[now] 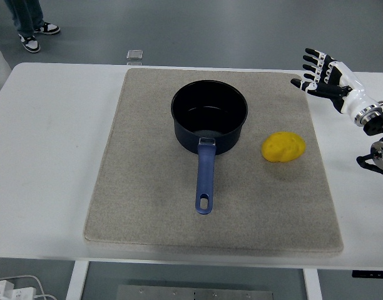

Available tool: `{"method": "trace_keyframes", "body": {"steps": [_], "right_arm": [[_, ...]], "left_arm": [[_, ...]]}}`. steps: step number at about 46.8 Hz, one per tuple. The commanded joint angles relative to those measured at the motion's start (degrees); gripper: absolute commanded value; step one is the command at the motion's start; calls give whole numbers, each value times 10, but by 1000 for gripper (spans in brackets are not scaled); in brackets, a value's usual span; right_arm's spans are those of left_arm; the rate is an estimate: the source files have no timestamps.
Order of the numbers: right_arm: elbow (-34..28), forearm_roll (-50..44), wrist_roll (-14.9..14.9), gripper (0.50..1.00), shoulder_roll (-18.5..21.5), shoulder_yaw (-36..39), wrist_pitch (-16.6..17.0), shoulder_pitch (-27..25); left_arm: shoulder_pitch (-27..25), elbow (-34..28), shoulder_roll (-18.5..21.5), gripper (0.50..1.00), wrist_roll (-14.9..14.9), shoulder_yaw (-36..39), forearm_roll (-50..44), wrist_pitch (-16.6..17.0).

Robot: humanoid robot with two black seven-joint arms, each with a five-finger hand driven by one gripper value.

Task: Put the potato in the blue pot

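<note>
A: ok so where's the potato (283, 147) being kept? It's being shown as a yellow lump, lying on the beige mat (148, 187), just to the right of the blue pot (209, 122) but clearly apart from it. Nothing is touching it.

B: yep, same thing being seen here. The pot is sitting upright near the mat's middle, toward the far side, with its blue handle (205, 177) being pointed at the near edge of the white table (47, 156). The inside looks dark, and nothing is being held in it.

A: and the right hand (326, 76)?

B: It's being held over the table's far right corner, just off the mat's edge, well apart from the potato. The fingers (313, 62) are being spread wide and nothing is being gripped.

A: anything else being picked up?

B: A person's legs and sneakers (30, 39) are being caught at the top left, on the floor beyond the table. A small clear object (134, 55) is lying at the table's far edge.
</note>
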Motion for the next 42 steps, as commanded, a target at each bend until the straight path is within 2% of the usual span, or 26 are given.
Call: {"method": "trace_keyframes", "body": {"steps": [1,11,20,25,35,42], "right_arm": [[25,-36,18,932,-31,0,0,-6],[130,-133,65,932,-133,-2,-18,-21],[219,-270,66,932,-204,-2,-20,-47],[230,-331,66,932,-202,-3,-37,-70],[231,-430,66,932,-179,-35,-127,-85],[230,-431,66,932,-162,-43,-135,-78]], "left_arm": [[0,0,0,1000,0,0,0,0],[0,0,0,1000,0,0,0,0],[0,0,0,1000,0,0,0,0],[0,0,0,1000,0,0,0,0],[0,0,0,1000,0,0,0,0],[0,0,0,1000,0,0,0,0]]}}
